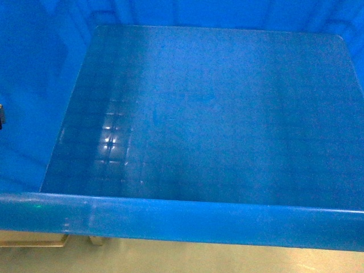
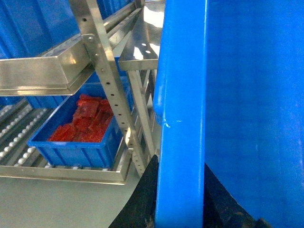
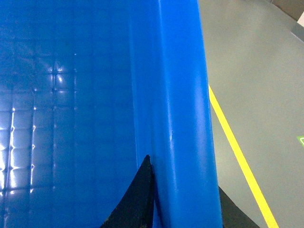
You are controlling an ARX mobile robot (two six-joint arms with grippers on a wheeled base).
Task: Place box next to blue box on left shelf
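Box (image 1: 216, 114) unlabelled, in both hands

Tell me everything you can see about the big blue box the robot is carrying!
The box is bright blue, shiny plastic, with a thick rounded rim and a floor stamped with little squares. It is empty inside. It fills the head view, with grey floor showing under its near edge. The left gripper clamps one rim, a dark finger on each side, and the right gripper clamps the other rim the same way. Nothing else can be seen touching it.
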